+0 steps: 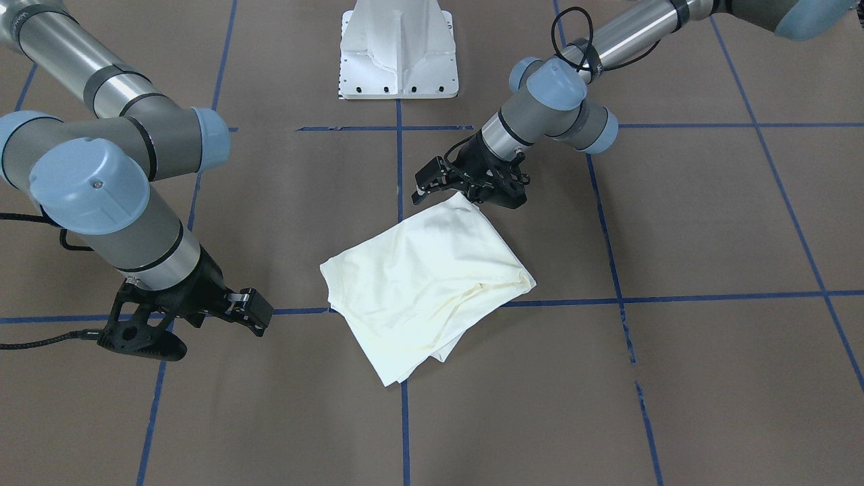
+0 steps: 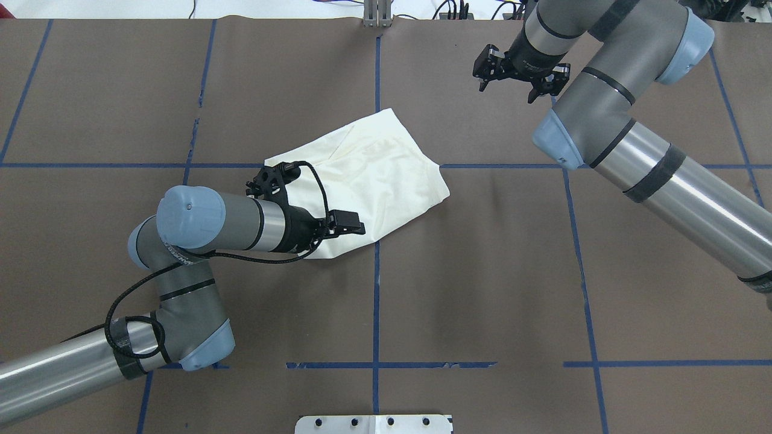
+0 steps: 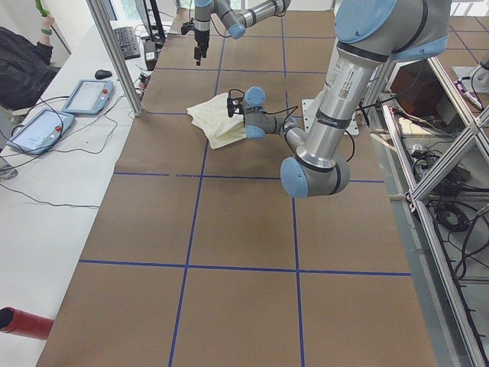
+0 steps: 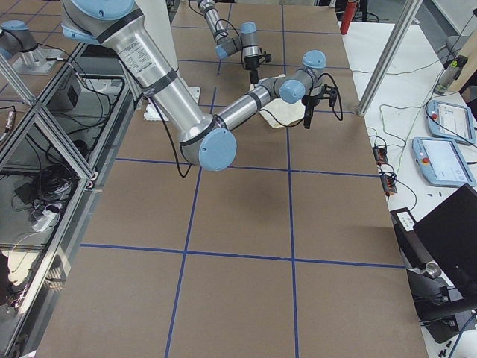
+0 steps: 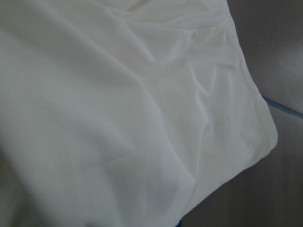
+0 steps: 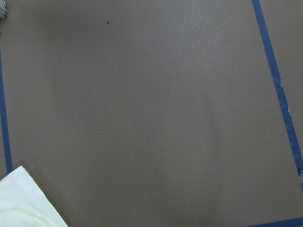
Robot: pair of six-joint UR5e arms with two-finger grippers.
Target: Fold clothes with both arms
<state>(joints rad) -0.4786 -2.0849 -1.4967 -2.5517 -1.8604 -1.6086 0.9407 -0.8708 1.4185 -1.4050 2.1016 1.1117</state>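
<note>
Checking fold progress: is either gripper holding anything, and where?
Right gripper: open, empty. Left gripper sits at the folded cream shirt's corner; a grip cannot be told.

Open brown table (image 2: 482, 271) stretches along the robot-side edge and both ends — only the white pedestal base (image 2: 374, 424) stands at that edge's middle. Toward the far edge lies a folded cream T-shirt (image 2: 386, 169); the left gripper (image 2: 353, 230) crowds its robot-side left corner, and the right gripper (image 2: 518, 81) hangs apart by the far edge.
</note>
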